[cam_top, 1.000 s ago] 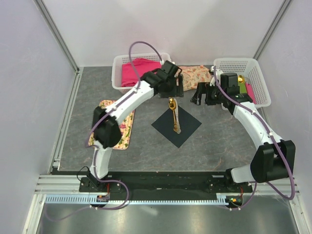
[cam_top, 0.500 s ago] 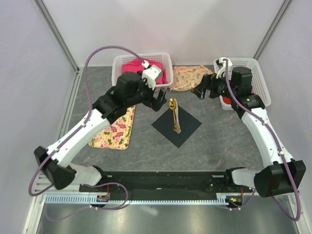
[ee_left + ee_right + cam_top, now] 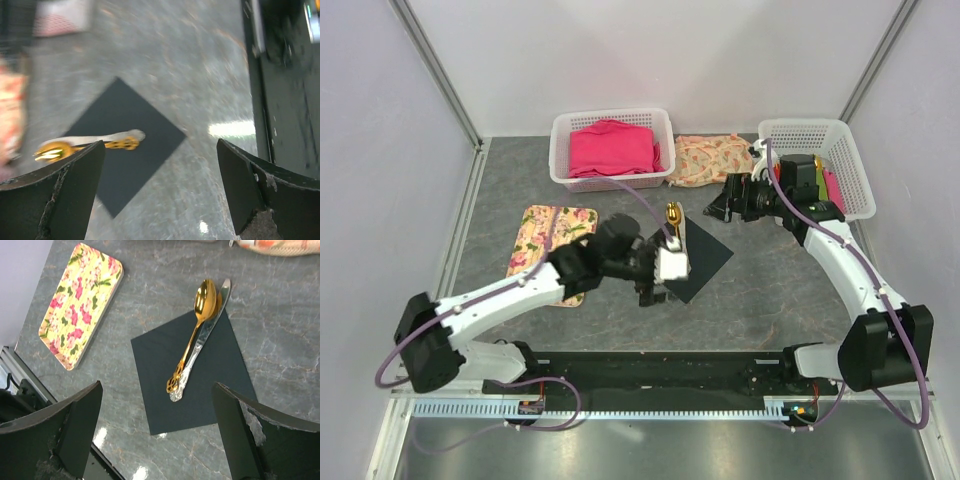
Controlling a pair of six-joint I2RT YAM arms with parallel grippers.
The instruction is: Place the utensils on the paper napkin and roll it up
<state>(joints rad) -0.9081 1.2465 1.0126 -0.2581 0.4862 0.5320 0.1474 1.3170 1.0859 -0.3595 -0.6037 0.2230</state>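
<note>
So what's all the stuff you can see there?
napkin: one, black, middle of table
spoon: one, gold, on napkin, head past its corner
knife: one, silver, right beside spoon
mat: one, floral, left of napkin
left basket: one, white, far side
right basket: one, white, far right
pink cloth: one, in left basket
floral cloth: one, cream, between baskets
table: one, grey
left gripper: one, black, open, above napkin's near edge
right gripper: one, black, open, by right basket

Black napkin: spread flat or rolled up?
Spread flat. The right wrist view shows the black napkin as a full square, all four corners out, with the gold spoon and silver knife lying across it.
</note>
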